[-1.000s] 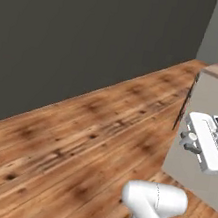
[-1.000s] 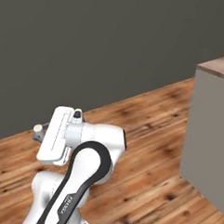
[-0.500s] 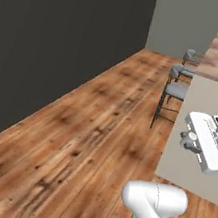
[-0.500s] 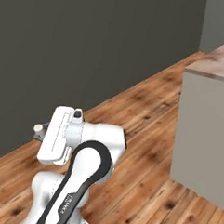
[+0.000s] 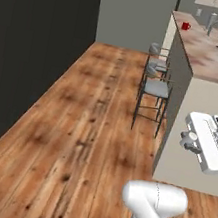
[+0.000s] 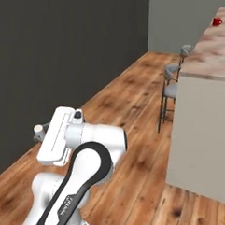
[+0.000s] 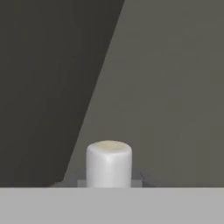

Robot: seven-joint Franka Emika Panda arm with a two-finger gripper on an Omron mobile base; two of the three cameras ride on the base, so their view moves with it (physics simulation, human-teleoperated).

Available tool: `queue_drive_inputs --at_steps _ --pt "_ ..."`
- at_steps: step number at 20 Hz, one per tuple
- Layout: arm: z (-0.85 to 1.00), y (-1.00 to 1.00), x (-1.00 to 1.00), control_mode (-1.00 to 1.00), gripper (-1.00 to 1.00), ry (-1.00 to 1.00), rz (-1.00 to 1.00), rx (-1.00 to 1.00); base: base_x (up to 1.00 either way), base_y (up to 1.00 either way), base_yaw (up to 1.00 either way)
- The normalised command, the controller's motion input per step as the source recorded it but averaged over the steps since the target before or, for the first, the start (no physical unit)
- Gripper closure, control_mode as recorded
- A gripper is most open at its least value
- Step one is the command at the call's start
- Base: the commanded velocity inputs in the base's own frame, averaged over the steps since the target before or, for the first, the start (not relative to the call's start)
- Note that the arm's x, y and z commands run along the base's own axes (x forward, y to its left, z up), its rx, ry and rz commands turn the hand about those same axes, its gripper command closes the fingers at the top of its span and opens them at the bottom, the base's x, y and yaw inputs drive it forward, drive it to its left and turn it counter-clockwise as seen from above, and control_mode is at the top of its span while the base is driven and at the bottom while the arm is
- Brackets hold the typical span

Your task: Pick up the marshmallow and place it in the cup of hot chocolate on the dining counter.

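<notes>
A: Left base view first. What is changing?

B: The whole picture is shifting, so the base is turning, not the things. A second ago this view was showing bare wood floor and one corner of the table (image 5: 206,57). Now the table's marbled top is running away from the robot, with the cup of hot chocolate (image 5: 186,26) standing at its far end. Two stools (image 5: 155,89) are lining up along the table's front panel, nearer the robot than the cup. A sink faucet (image 5: 216,29) is showing beside the cup, further along the top.

A: Right base view?

B: The same turn is registering here. Earlier, this view was catching just the table's near end; now the cup of hot chocolate (image 6: 216,21) is appearing on the far end of the table (image 6: 209,53), well apart from the arm.

A: Hand view. State of the hand?

B: The hand (image 7: 109,183) is closing narrowly on the marshmallow (image 7: 109,164), which is sitting upright between the fingertips, facing a grey wall.

A: Meaning for the task?

B: The pick is judged complete. The carry is in progress, and the cup is well ahead of the robot, so further driving along the table appears necessary before placing.
</notes>
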Motion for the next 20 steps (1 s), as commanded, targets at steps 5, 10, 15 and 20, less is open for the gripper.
queue_drive_inputs --at_steps 5,10,15,20 --pt "0.0 0.0 0.0 1.0 1.0 0.0 0.0 0.0 1.0 1.0 -0.43" --pt "0.0 0.0 0.0 1.0 1.0 0.0 0.0 0.0 1.0 1.0 -0.45" --pt "0.0 0.0 0.0 1.0 1.0 0.0 0.0 0.0 1.0 1.0 -0.47" --pt "0.0 0.0 0.0 1.0 1.0 0.0 0.0 0.0 1.0 1.0 -0.47"
